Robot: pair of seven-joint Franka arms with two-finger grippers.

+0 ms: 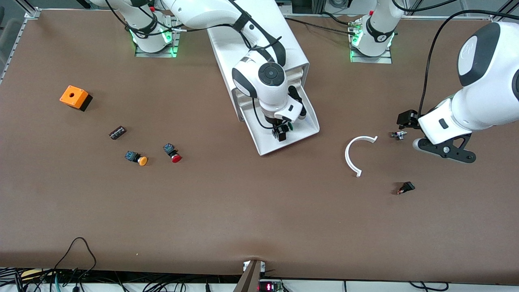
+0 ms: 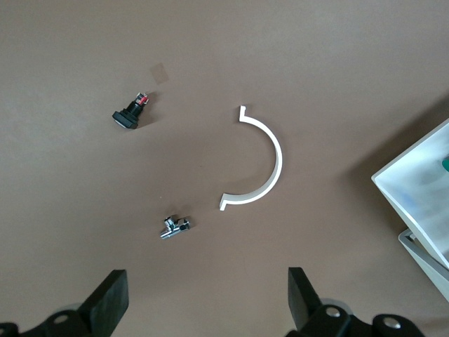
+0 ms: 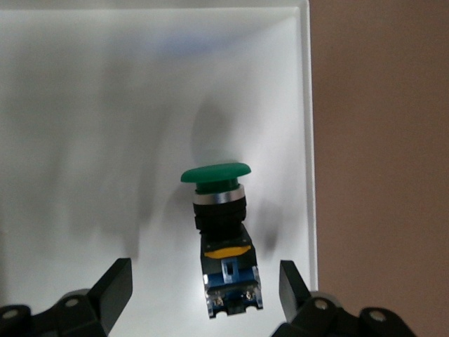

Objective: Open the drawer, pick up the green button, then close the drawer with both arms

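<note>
Brown bench [image 1: 243, 211] lies bare low in the front frame. At centre, the drawer [image 1: 310, 129] stands pulled out, holding the button [image 3: 219, 232], crosswise, near its front wall. Right hand [image 3: 203, 298] straddles it, fingers spread. Left hand [image 2: 207, 309], spread, hovers at frame right over a small metal part [image 2: 174, 226].

No text, label, brand or number can be read on anything in these views. A small red lit display [image 1: 265, 287] sits at the table's edge nearest the front camera, but its characters are too small to make out.
</note>
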